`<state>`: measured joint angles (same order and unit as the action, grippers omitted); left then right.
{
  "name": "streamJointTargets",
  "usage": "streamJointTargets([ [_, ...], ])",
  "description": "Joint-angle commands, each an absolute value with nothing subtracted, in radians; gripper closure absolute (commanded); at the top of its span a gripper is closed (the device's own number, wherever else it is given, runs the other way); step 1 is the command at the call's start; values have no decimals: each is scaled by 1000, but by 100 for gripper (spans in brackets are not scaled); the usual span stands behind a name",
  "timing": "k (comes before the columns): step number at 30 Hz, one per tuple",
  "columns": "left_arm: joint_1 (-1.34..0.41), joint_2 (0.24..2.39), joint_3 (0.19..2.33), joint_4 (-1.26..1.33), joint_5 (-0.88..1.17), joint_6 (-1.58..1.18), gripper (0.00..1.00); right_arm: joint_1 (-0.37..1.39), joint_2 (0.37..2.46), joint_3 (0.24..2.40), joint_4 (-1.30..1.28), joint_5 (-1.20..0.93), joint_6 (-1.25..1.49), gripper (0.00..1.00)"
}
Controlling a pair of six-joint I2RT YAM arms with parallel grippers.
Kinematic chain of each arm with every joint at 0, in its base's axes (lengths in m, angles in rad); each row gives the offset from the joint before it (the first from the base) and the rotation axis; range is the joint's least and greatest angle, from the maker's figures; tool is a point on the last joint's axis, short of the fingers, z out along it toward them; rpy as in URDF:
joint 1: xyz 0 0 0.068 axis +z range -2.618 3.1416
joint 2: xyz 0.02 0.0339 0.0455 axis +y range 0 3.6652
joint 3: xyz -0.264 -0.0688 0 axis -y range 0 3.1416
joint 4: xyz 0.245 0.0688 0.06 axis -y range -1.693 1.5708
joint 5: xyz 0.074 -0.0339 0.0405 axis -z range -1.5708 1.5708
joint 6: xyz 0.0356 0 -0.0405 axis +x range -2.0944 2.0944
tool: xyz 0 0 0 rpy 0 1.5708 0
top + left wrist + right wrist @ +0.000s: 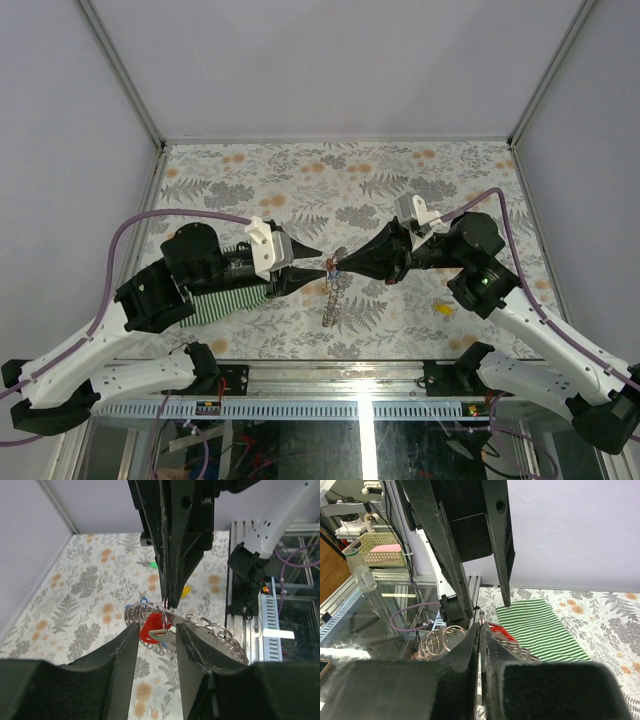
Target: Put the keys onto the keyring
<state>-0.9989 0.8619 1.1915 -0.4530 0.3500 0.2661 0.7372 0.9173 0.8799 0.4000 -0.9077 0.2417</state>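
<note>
The keyring [333, 298] hangs above the table's middle as a coiled silvery loop [220, 632]. My right gripper [337, 264] is shut on its wire at the top [481, 625], with more coils [438, 639] dangling to its left. A red key [152, 626] hangs on the ring just past the tips of my left gripper [157, 637], which is open, and the key [496, 627] lies free between the spread fingers [125, 647]. My left gripper [324, 266] meets the right tip to tip. A yellow key [443, 309] and a green key [152, 565] lie on the table.
A green striped cloth [232, 294] lies under my left arm, also seen as the cloth [540, 630] in the right wrist view. The floral table [400, 190] ends in a metal rail [330, 368] at the near edge. Grey walls close the other sides.
</note>
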Motion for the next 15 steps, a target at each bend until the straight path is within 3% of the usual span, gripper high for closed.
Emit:
streamJointTargets([
  [1, -1002, 830, 1145, -192, 368, 228, 66, 746, 887, 955, 429, -902, 231, 100],
  [5, -1002, 850, 1156, -221, 427, 244, 79, 745, 880, 963, 439, -900, 239, 100],
  [15, -1002, 880, 1201, -304, 457, 280, 77, 745, 847, 965, 426, -876, 230, 100],
])
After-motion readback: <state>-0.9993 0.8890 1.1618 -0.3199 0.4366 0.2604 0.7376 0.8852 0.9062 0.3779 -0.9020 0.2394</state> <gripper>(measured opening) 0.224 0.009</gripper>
